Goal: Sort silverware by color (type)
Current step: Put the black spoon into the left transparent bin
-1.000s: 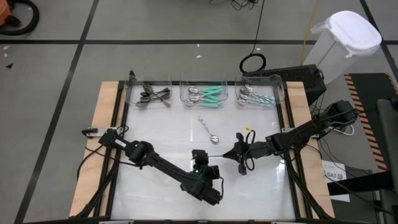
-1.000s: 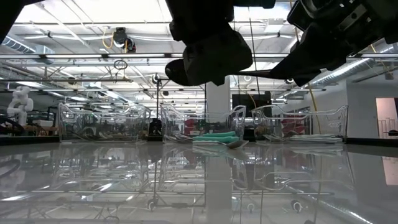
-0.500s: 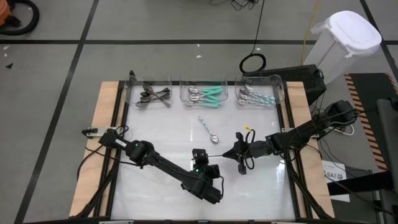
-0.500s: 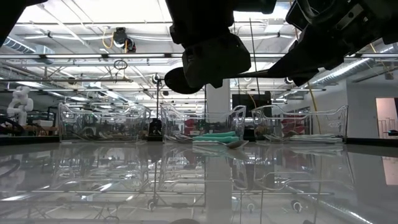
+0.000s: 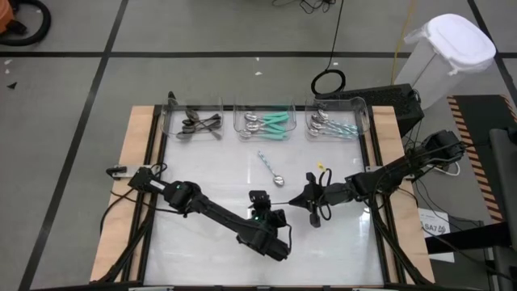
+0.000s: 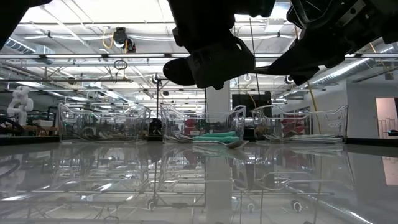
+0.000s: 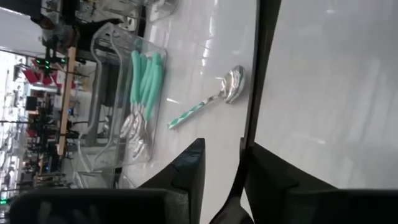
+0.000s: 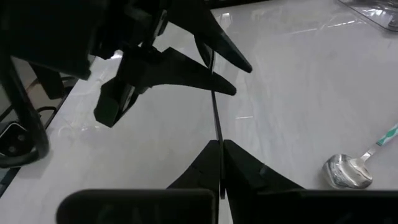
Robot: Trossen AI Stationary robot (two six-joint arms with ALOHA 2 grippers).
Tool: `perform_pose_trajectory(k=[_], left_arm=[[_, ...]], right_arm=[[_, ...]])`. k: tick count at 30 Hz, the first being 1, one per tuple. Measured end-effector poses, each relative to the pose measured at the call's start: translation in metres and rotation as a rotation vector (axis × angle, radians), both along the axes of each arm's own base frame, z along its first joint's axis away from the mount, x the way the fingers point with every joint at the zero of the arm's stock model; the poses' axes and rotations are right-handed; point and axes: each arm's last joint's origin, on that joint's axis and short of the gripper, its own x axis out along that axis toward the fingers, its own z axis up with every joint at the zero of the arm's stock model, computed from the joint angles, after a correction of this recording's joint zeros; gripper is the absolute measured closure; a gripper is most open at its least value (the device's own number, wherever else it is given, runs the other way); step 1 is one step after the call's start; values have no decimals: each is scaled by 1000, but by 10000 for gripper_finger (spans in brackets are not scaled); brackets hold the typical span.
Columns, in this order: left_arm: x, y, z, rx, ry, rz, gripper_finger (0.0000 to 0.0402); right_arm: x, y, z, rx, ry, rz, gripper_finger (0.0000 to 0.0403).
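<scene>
My right pincer [image 5: 301,199] grips a thin dark utensil [image 8: 216,127] pointing toward my part-open left pincer [image 5: 260,200].

1. Your right gripper [image 8: 219,163] sits at the near edge, its two dark fingers pressed together on a thin dark utensil [image 8: 215,106] that stands up between them.
2. The utensil's far end meets the left gripper [image 8: 217,71], whose two dark fingers [image 8: 186,67] spread apart around it; contact there cannot be confirmed.
3. A shiny spoon [image 8: 351,167] with a striped teal handle lies on the white table [image 8: 298,81], well apart from both grippers.
4. Part of a clear bin [image 8: 373,9] shows at one corner.
</scene>
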Motion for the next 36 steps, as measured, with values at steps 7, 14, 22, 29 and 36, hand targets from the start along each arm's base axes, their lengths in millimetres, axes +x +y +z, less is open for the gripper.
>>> perform_pose_trajectory(k=[7,14,22,29,36], left_arm=[[0,1,-1,-34,26,6,353],[-1,-2,-2,-49,31,1,383],[-4,-2,2,-98,64,10,390],[-11,-2,32,-166,36,-8,392],[-16,-3,45,-338,193,-107,399]], right_arm=[[1,0,1,-3,-7,-1,399],[1,1,2,-31,-17,30,394],[-2,1,-2,-77,17,94,333],[-4,1,-4,-199,34,157,285],[-10,14,5,-351,-58,280,272]])
